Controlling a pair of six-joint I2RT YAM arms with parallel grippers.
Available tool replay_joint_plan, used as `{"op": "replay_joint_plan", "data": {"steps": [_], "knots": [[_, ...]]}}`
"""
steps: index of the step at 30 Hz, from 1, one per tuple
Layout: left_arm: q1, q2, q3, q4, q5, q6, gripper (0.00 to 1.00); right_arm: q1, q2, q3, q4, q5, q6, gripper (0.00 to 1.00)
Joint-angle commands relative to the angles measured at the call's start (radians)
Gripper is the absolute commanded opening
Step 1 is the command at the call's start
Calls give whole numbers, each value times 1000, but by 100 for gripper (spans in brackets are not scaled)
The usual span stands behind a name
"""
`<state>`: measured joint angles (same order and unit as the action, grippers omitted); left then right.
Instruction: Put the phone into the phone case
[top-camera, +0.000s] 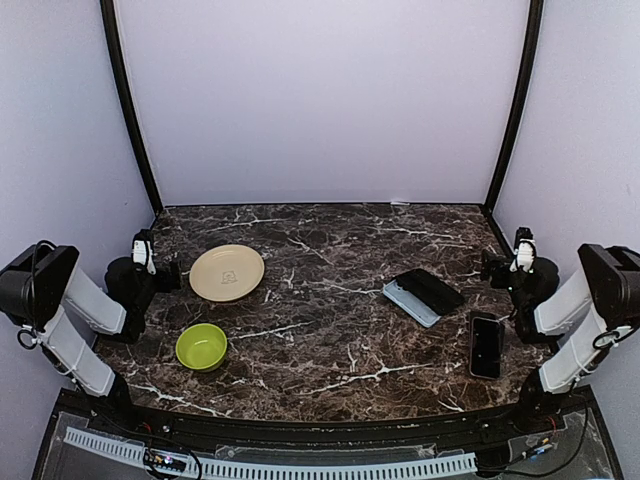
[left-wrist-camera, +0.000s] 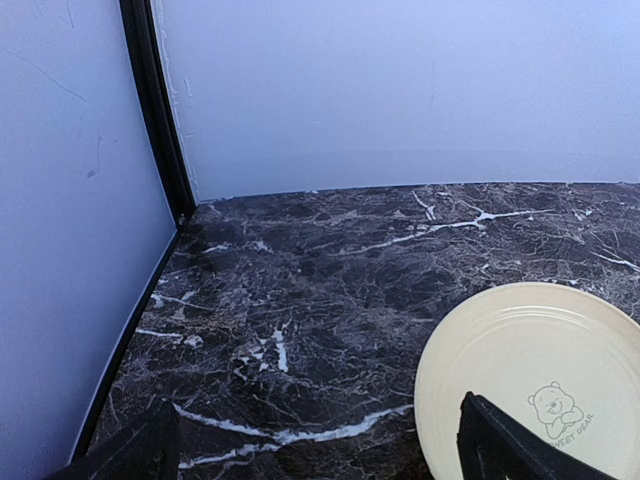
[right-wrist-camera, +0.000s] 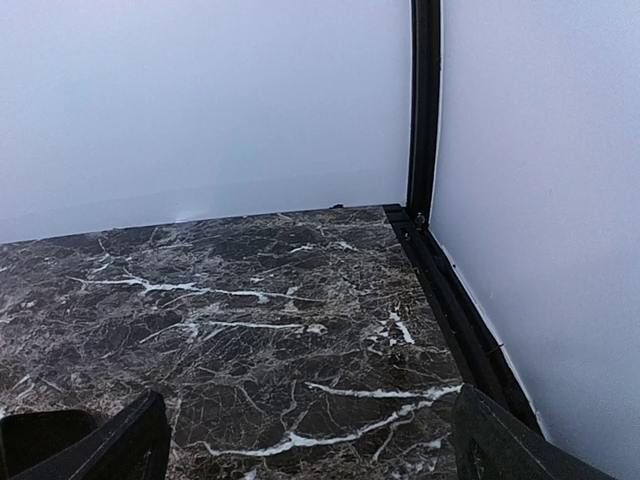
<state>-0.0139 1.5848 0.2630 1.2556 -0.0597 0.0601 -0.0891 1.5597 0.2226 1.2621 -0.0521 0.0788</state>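
A black glossy phone lies flat near the right front of the marble table. Left of it and farther back lies a light blue flat piece with a black case-like piece resting across it. I cannot tell how the two fit together. A dark rounded edge at the lower left of the right wrist view may be that black piece. My right gripper is open and empty, just right of the pair. My left gripper is open and empty at the far left, beside the plate.
A cream plate with a small bear print lies at the left. A lime green bowl stands in front of it. Pale walls with black corner posts enclose the table on three sides.
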Motion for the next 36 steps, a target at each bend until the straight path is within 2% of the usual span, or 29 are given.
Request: {"op": "replay_joint_plan", "data": {"steps": [1, 9, 10, 11, 12, 13, 14, 15, 16, 18, 19, 20, 21, 22, 23, 26, 28, 30, 31, 36], "knots": [[6, -10, 4, 22, 6, 5, 99, 6, -15, 18, 17, 12, -13, 98], [6, -10, 7, 23, 16, 10, 99, 3, -40, 23, -3, 13, 2, 98], [5, -28, 13, 11, -6, 9, 99, 2, -86, 40, -84, 73, 16, 98], [-1, -49, 58, -80, -31, -1, 99, 2, -152, 74, -199, 109, 27, 98], [-4, -104, 96, -176, -118, -12, 99, -4, -214, 126, -339, 105, 41, 98], [-10, -130, 177, -374, -226, -43, 99, -22, -261, 182, -459, 23, 89, 98], [-11, -185, 202, -432, -276, -77, 99, -40, -287, 246, -551, -84, 130, 98], [-12, -216, 223, -471, -334, -110, 99, -43, -297, 315, -644, -185, 156, 94], [-12, -293, 233, -490, -342, -132, 99, -39, -296, 391, -747, -290, 168, 87], [-14, -403, 295, -626, -300, -181, 99, 12, -274, 531, -947, -391, 178, 74], [-19, -433, 365, -778, -237, -198, 99, 60, -257, 603, -1054, -382, 165, 71], [-22, -474, 410, -854, -189, -224, 99, 121, -238, 669, -1174, -348, 142, 67], [-32, -488, 499, -1007, -77, -231, 99, 189, -210, 738, -1302, -298, 105, 63], [-41, -501, 541, -1079, -20, -236, 99, 249, -181, 806, -1435, -253, 69, 60], [-66, -501, 623, -1210, 104, -233, 99, 304, -153, 862, -1537, -203, 41, 57], [-176, -483, 746, -1452, 269, -178, 99, 468, -106, 955, -1750, -79, 7, 53], [-279, -472, 789, -1539, 306, -160, 98, 589, -84, 964, -1831, 51, 25, 51], [-405, -472, 789, -1582, 296, -156, 94, 717, -52, 951, -1888, 161, 55, 51], [-430, -469, 775, -1588, 282, -159, 93, 755, -31, 942, -1910, 198, 72, 51], [-563, -418, 708, -1605, 256, -164, 86, 790, 81, 887, -1939, 263, 152, 52]]}}
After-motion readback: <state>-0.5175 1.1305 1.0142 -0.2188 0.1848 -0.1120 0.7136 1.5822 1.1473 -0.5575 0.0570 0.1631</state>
